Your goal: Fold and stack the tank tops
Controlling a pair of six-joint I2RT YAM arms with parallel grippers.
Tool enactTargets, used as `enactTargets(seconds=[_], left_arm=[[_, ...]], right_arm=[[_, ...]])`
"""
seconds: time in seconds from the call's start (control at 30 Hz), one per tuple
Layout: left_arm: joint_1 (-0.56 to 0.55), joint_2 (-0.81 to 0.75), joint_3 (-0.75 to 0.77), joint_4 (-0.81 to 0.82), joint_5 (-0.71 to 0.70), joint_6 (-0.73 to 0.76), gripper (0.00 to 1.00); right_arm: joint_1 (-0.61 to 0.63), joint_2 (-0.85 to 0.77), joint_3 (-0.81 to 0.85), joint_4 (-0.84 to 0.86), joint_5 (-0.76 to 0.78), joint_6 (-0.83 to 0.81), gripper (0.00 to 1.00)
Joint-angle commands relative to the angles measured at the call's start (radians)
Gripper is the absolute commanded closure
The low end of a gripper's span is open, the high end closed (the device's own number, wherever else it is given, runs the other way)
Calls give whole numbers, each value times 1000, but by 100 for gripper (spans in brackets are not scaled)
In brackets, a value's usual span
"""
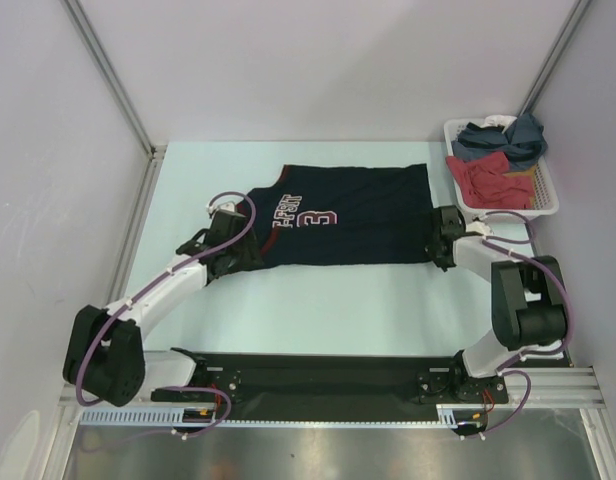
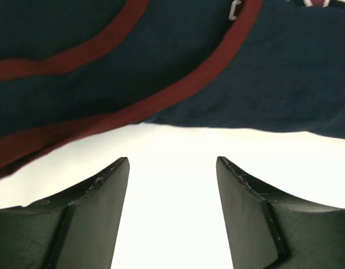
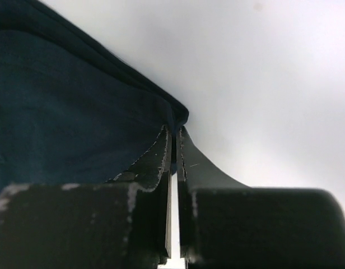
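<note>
While the navy tank top (image 1: 348, 215) lies spread flat in the middle of the table (image 1: 338, 310), its white print lies sideways as seen from the arms' side: letters ending in what looks like "ROIT", the first ones lost in a fold, and a "3" to their right. So the top of the print faces left, and the cloth's long axis runs left to right. Dark red trim curves along its left edge. The right gripper (image 3: 173, 134) is clamped tight on the cloth's near right corner. The left gripper (image 2: 172, 168), fingers spread wide, sits low over bare table just short of that trimmed edge, touching nothing. Far right, a white basket (image 1: 548, 205) holds a slate-blue top (image 1: 498, 140) and a crumpled red garment (image 1: 488, 180).
</note>
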Motion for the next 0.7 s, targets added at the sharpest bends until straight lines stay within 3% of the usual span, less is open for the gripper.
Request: enactTargets(seconds=[0.0, 0.23, 0.43, 0.57, 0.67], left_arm=[[-2, -58, -32, -29, -1, -26, 31], [53, -122, -81, -52, 22, -20, 30], [102, -269, -103, -60, 28, -63, 29], [127, -314, -92, -95, 17, -63, 20], [147, -323, -99, -138, -33, -69, 4]], right_arm=[[-4, -82, -53, -43, 73, 12, 100], [-78, -205, -151, -72, 36, -71, 100], [-190, -319, -228, -76, -10, -135, 100], [-218, -339, -243, -47, -47, -145, 100], [-224, -317, -234, -41, -65, -146, 100]])
